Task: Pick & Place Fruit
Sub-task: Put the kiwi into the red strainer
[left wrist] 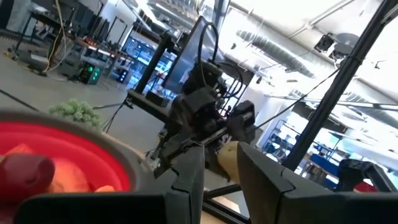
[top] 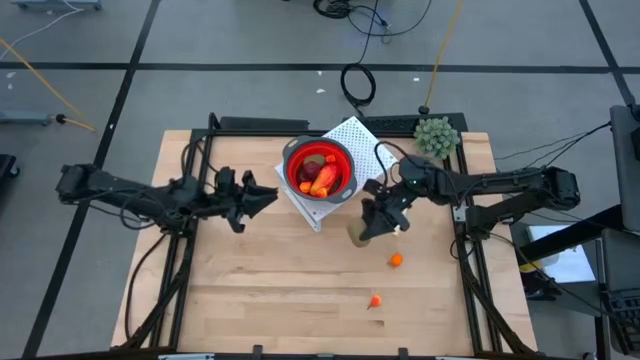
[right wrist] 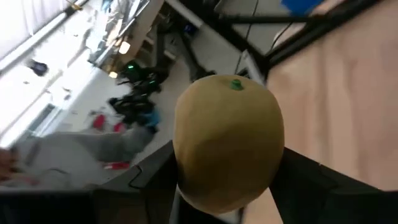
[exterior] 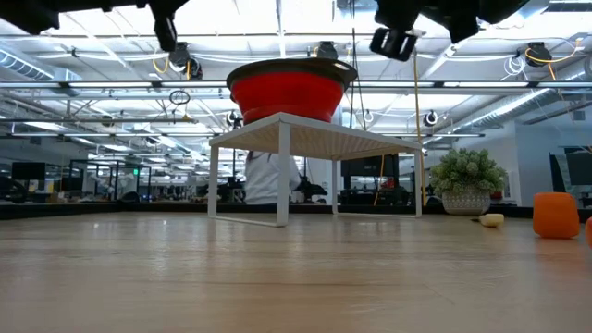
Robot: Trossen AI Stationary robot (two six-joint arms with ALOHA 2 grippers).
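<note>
Right wrist view: brown fruit [right wrist: 229, 140] between right hand [right wrist: 227, 186] fingers.

— How many fruits can you count?
— One tan fruit [right wrist: 227, 140] held tight in my right gripper [top: 372, 222]. Two small orange bits [top: 396, 260] on the table near that gripper. A few fruits sit in one red bowl [top: 319, 168] just beside my left gripper [top: 268, 194]; I can't count them.
— Any plants?
— One green plant [top: 437, 136].

Low view: both arms cut off above; orange fruit [exterior: 556, 215] partly clipped by right edge
</note>
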